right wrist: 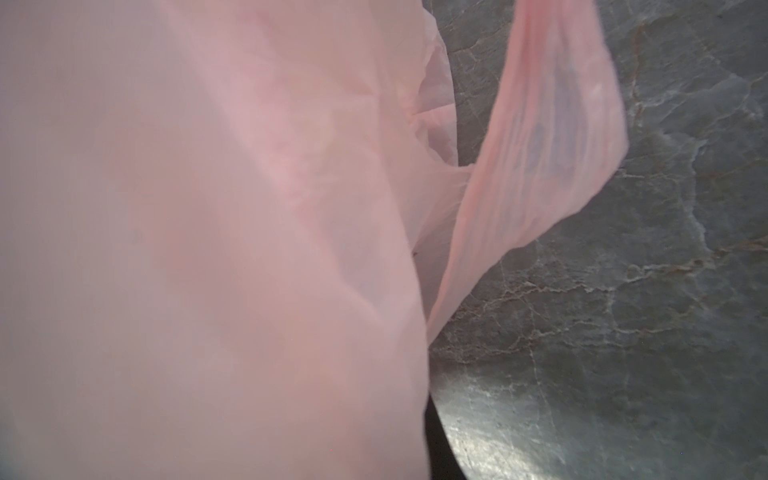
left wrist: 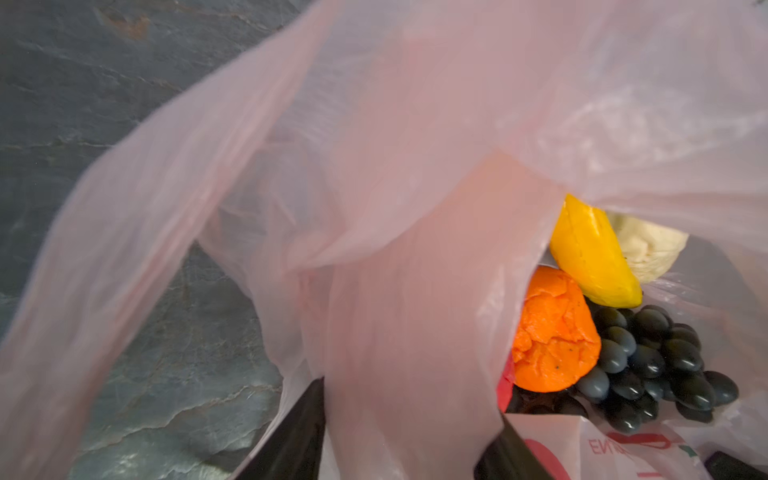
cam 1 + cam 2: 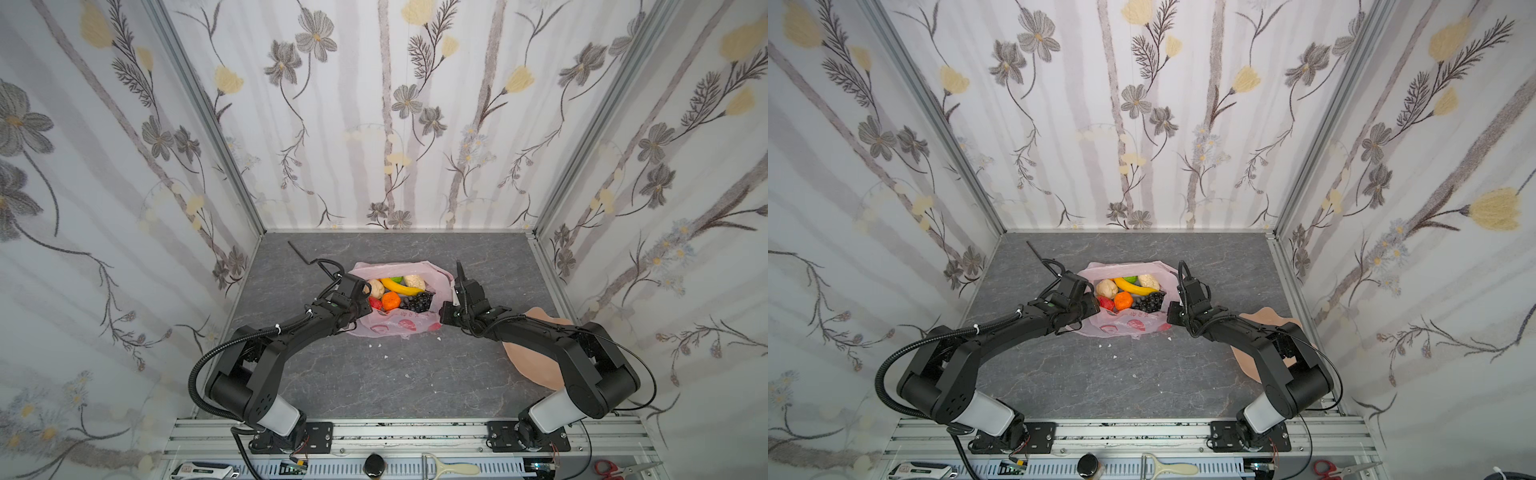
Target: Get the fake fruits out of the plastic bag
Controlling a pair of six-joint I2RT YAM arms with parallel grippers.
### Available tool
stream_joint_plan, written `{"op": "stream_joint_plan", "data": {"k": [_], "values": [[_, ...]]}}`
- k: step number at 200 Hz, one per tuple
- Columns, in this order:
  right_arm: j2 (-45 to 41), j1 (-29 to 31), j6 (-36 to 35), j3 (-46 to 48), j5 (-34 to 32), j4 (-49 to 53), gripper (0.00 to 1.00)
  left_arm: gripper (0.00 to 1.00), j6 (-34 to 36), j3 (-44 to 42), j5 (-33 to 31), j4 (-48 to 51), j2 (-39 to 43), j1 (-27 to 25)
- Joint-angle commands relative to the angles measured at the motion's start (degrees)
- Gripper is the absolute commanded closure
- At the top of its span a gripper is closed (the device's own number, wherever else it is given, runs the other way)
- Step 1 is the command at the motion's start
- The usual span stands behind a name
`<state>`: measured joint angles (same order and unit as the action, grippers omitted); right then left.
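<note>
The pale-pink plastic bag [image 3: 390,326] [image 3: 1125,326] lies open in the middle of the grey table. Inside it lie the fake fruits: a yellow banana [image 3: 395,286] [image 2: 594,253], a dark grape bunch [image 3: 417,301] [image 2: 665,361], an orange piece [image 3: 390,300] [image 2: 552,332], a red piece [image 3: 375,303], a green one [image 3: 397,279] and two beige lumps [image 3: 375,287] [image 3: 414,281]. My left gripper [image 3: 368,303] [image 2: 411,399] is at the bag's left rim, its fingers apart with bag film between them. At the right rim, my right gripper [image 3: 442,311] pinches the film, which covers most of the right wrist view.
A peach-coloured dish [image 3: 536,361] lies at the right, partly under my right arm. A thin black bent rod [image 3: 303,255] rests at the rear left. White crumbs [image 3: 386,356] dot the table in front of the bag. Papered walls close three sides.
</note>
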<state>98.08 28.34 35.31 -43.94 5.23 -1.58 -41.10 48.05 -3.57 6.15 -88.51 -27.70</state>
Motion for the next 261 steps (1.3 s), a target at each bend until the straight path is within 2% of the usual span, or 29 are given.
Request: {"op": "stream_joint_plan", "data": {"k": [1,12,25,53,104,120,139,184,216,245,261], "values": [[1.12,-2.15,0.02,-0.42,3.01,-5.06,0.88,0.7,0.96,-1.85,1.16,-1.29,0.27,1.0],[2.71,-4.1,0.01,-0.81,5.63,-7.11,0.9,0.86,1.15,-4.18,1.17,-2.39,1.76,2.47],[4.99,-5.76,0.28,-1.84,7.85,-9.6,0.92,1.0,1.2,-7.73,3.54,-5.24,4.25,5.47],[11.32,-6.13,-0.11,-9.44,10.73,-9.76,0.99,1.0,2.37,-11.35,9.99,-10.21,7.41,11.66],[19.36,-5.36,-0.92,-22.85,10.77,-10.14,1.0,1.0,3.31,-8.31,15.68,-16.95,7.77,18.7],[19.65,-4.81,-0.96,-23.48,10.86,-10.12,1.0,1.0,3.79,-8.17,16.57,-18.85,8.42,18.07],[18.42,-3.44,-1.43,-22.08,9.47,-9.08,1.0,1.0,5.56,-9.08,14.22,-18.04,9.17,14.24],[14.29,-2.82,0.01,-12.76,7.45,-9.42,1.0,1.0,4.23,-17.22,8.4,-17.67,11.19,7.41],[14.54,-2.78,0.5,-10.3,7.55,-9.67,1.0,1.0,4.01,-19.45,7.85,-18.27,11.97,6.7],[16.07,-2.99,0.7,-12.23,6.3,-7.9,1.0,1.0,4.34,-18.64,7.55,-18.55,12.62,6.65],[16.2,-2.85,1.01,-13.88,6.01,-6.11,0.95,1.0,4.45,-18.1,7.37,-18.54,12.4,6.68]]}}
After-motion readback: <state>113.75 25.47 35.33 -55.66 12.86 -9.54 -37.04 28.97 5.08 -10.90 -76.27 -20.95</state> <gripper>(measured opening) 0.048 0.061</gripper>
